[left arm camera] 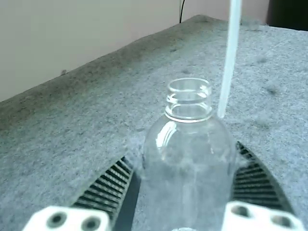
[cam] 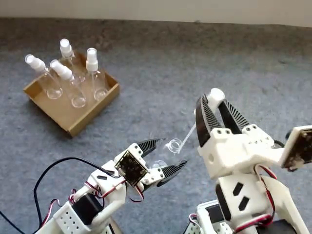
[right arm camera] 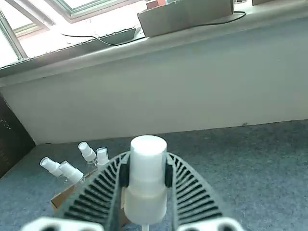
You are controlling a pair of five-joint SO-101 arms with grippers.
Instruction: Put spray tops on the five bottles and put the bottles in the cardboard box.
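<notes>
Bottle (left arm camera: 187, 163) between left fingers (left arm camera: 108, 185); sprayer (right arm camera: 147, 178) between right fingers (right arm camera: 192, 192)

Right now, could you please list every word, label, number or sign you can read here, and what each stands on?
No text can be read.
The clear bottle in the left gripper is unlabelled, as are the four capped bottles and the cardboard box; the spray top in the right gripper is plain white.
Any print on the windowsill carton is too blurred to read.
</notes>
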